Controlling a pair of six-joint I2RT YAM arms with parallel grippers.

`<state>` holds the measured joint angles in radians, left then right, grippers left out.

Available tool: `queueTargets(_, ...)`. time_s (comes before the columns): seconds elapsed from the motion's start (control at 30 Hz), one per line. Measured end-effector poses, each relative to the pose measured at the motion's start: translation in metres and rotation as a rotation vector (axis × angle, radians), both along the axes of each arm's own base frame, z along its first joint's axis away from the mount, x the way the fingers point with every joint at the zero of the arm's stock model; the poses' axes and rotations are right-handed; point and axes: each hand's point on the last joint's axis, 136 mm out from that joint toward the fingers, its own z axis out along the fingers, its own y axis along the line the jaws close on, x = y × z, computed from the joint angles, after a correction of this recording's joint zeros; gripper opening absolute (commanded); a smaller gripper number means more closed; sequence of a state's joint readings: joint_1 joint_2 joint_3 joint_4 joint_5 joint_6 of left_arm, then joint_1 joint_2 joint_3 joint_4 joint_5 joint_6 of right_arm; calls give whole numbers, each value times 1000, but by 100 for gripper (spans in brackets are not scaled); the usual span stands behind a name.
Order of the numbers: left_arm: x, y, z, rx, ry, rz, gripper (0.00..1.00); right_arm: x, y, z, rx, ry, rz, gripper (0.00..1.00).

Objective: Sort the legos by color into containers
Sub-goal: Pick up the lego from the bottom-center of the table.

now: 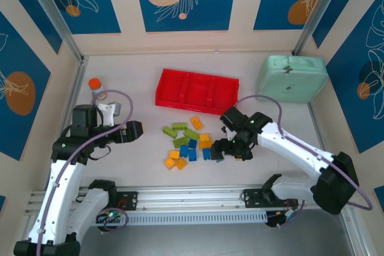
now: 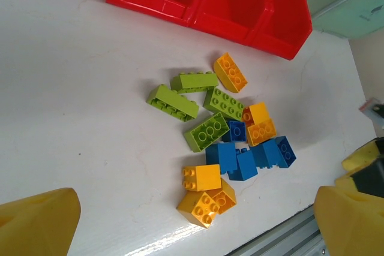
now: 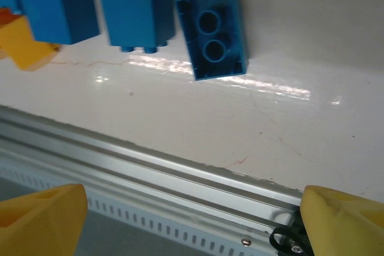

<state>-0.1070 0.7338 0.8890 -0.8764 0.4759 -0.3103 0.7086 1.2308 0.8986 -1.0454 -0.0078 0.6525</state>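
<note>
Right gripper [image 3: 192, 223] hangs low at the near-right fringe of the pile, jaws spread wide with nothing between them, looking down on a blue plastic brick [image 3: 213, 34] tipped over so its hollow underside and two round tubes face the wrist camera. The left gripper [image 2: 193, 225] is also wide open and empty, held back on the left side. The legos [image 1: 189, 145], hard glossy studded blocks in olive-green, orange-yellow and blue, sit heaped mid-counter, many touching. The long shallow red plastic tray [image 1: 180, 101] lies beyond them, its three square compartments showing no bricks. Here's the danger: the white counter [image 3: 252, 118] is slick and shiny, so one finger landing first would likely skate that tipped brick away rather than pinch it. It also sits near the ribbed aluminium rail [image 3: 150, 172] at the counter's near edge, so a shove that way could drop it into the channel. The two blue bricks [image 3: 129, 7] lying on their sides are just beside it, and a wide closing sweep may drag one along. Smooth plastic faces give little friction, so an off-centre pinch could squirt the brick out.
</note>
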Motion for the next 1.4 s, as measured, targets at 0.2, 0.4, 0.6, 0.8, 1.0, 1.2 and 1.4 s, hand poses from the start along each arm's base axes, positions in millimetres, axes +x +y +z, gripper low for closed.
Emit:
queueTargets(0.2, -2, 5, 3, 21, -31, 21, 99, 3, -2, -33, -150, 102, -15, 87)
queueTargets(0.4, -7, 11, 11, 39, -90, 49, 99, 8, 11, -44, -191, 113, 7, 87)
queueTargets(0.6, -4, 19, 8, 70, -84, 90, 99, 15, 13, -58, -232, 120, 10, 83)
queueTargets(0.8, -5, 22, 10, 79, -103, 104, 99, 19, 10, -65, -264, 115, 3, 74)
queueTargets(1.0, -6, 21, 10, 73, -106, 98, 99, 23, 6, -68, -281, 111, -11, 70)
queueTargets(1.2, -12, 2, 9, -5, -80, 6, 99, 28, 2, -69, -298, 96, -22, 65)
queueTargets(1.4, -15, -14, 10, -81, -64, -81, 99, 30, 3, -70, -308, 102, -20, 64)
